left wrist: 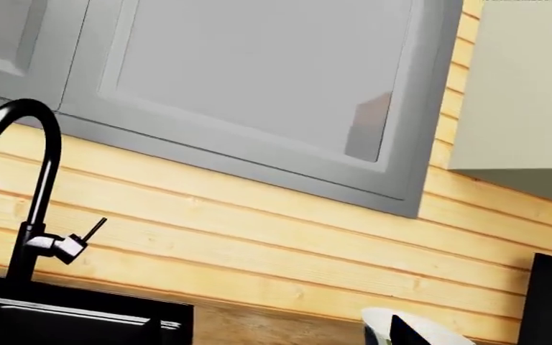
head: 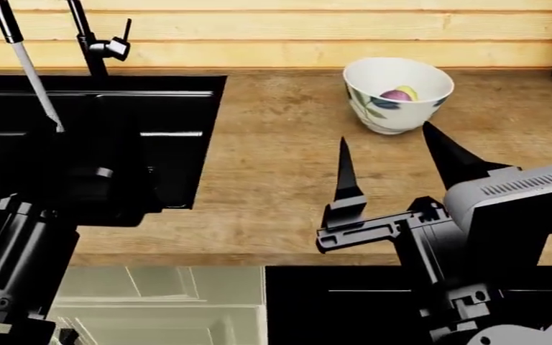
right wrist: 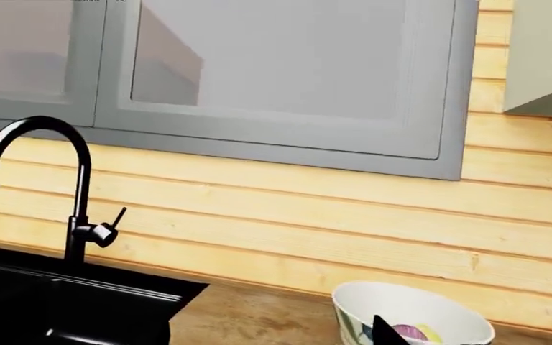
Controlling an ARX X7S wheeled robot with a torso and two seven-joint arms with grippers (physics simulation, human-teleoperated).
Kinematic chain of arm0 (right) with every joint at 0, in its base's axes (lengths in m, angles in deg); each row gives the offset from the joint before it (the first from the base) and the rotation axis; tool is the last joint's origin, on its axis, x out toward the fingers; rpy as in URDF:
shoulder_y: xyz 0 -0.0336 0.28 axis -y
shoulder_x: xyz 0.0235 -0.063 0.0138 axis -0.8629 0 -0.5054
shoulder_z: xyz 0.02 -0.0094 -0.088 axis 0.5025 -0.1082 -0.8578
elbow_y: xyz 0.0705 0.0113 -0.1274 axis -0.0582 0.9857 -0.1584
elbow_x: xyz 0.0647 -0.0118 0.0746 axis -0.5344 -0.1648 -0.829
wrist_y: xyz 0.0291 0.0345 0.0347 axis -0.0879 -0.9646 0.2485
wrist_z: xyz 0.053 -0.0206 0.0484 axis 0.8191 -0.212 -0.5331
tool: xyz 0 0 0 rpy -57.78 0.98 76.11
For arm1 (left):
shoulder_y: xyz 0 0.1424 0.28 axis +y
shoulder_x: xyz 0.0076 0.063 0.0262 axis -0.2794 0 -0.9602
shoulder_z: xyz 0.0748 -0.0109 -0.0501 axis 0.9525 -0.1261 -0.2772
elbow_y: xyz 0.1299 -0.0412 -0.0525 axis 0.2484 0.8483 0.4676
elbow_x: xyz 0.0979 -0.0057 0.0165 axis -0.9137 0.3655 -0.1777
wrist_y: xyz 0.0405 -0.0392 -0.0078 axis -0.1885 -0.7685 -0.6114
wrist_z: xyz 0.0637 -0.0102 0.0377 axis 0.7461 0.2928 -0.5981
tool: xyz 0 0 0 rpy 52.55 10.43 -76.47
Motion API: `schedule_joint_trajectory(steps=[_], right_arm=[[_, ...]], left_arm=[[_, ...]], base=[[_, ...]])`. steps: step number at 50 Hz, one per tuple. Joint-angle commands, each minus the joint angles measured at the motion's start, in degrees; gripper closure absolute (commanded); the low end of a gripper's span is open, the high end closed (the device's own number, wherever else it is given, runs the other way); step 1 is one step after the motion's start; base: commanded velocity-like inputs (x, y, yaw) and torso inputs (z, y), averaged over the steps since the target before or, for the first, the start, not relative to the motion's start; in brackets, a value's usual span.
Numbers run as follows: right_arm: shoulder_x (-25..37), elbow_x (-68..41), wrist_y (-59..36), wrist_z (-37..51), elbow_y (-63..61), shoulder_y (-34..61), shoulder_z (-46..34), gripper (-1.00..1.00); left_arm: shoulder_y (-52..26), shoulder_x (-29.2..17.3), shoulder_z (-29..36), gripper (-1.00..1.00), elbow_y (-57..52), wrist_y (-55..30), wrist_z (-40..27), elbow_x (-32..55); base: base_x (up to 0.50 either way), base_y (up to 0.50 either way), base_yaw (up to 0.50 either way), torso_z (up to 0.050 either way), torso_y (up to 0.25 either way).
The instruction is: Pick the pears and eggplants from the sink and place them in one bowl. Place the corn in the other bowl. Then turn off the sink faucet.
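Near the flowered bowl (head: 398,95) with pear (head: 407,92) and eggplant (head: 395,95), right claw (head: 396,164) spread, empty; left claw's state impossible to tell

light: bright, even | shadows: faint, soft | focus: sharp, no blur | glare: none

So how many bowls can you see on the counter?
1. A flowered bowl stands on the wooden counter right of the sink, with a purple piece and a yellow piece inside. A second bowl may be out of view.
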Motion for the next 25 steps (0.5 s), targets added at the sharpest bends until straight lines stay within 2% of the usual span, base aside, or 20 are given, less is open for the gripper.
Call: schedule_joint_trajectory(steps=[1, 25], right_arm=[[-0.1, 0.8, 0.6, -0.5, -0.1, -0.7, 0.0, -1.00], [-0.7, 1.3, -1.1, 0.0, -0.7, -0.2, -0.1, -1.00]], left_arm=[[0.4, 0.0, 0.6, -1.00, -0.1, 0.1, 0.8, -1.8], [0.1, -0.7, 0.3, -1.00, -0.5, 0.5, -0.2, -0.6]], base=[[0.07, 0.50, 0.00, 0.000, 0.000], [0.07, 0.50, 0.00, 0.000, 0.000]])
